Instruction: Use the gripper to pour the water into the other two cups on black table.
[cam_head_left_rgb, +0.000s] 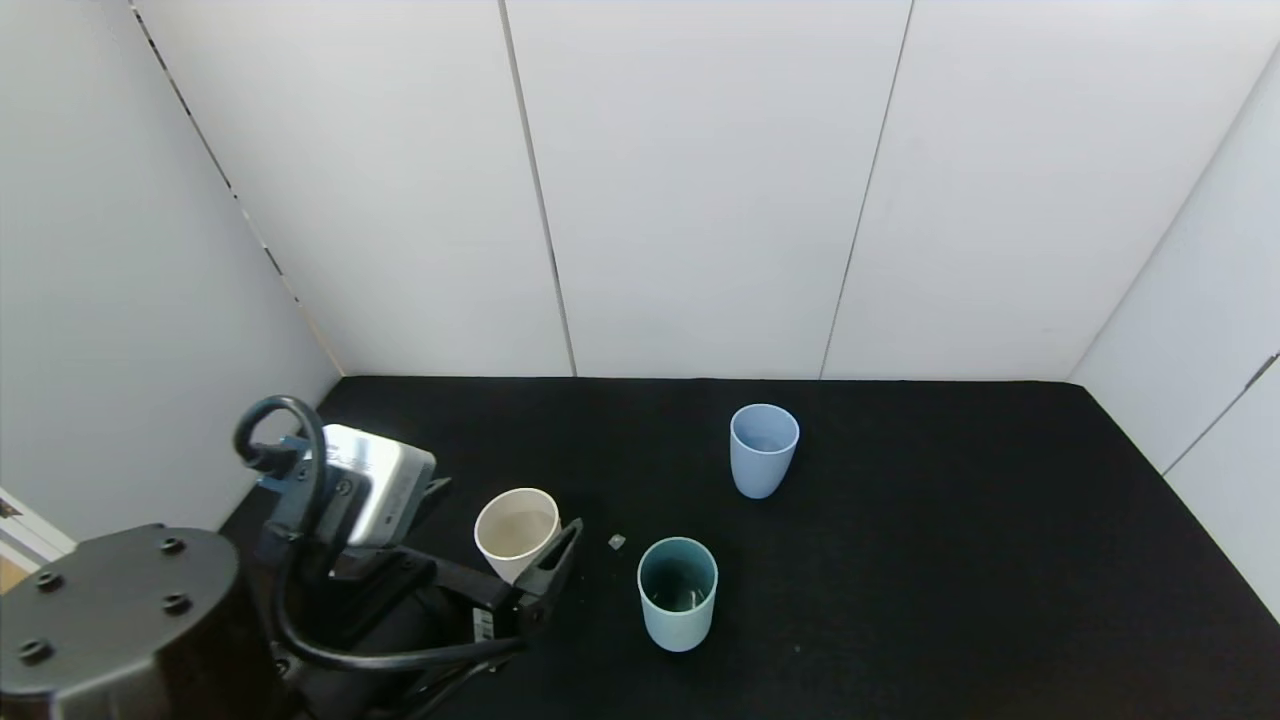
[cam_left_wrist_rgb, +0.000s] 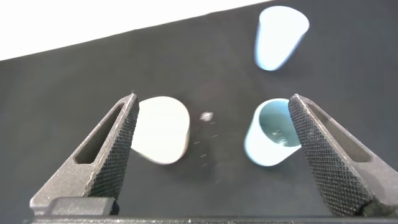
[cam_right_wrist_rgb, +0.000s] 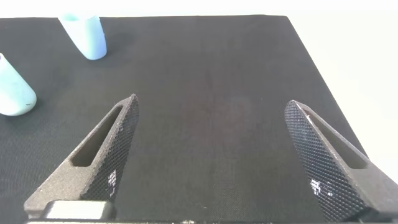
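My left gripper (cam_head_left_rgb: 511, 503) is open and empty at the near left of the black table (cam_head_left_rgb: 950, 560). The cream-white cup (cam_head_left_rgb: 516, 530) stands upright just ahead of it, by one finger. In the left wrist view the gripper (cam_left_wrist_rgb: 211, 98) faces the gap between the cream-white cup (cam_left_wrist_rgb: 160, 129) and the teal-green cup (cam_left_wrist_rgb: 268, 134). The teal-green cup (cam_head_left_rgb: 678, 592) stands upright with faint glints of water inside. The light blue cup (cam_head_left_rgb: 764, 450) stands farther back and also shows in the left wrist view (cam_left_wrist_rgb: 280, 36). My right gripper (cam_right_wrist_rgb: 211, 99) is open and empty over bare table, out of the head view.
A small pale speck (cam_head_left_rgb: 617, 541) lies on the table between the cream-white and teal-green cups. White walls close the table at the back and both sides. The right wrist view shows the light blue cup (cam_right_wrist_rgb: 84, 34) and teal-green cup (cam_right_wrist_rgb: 13, 93) far off.
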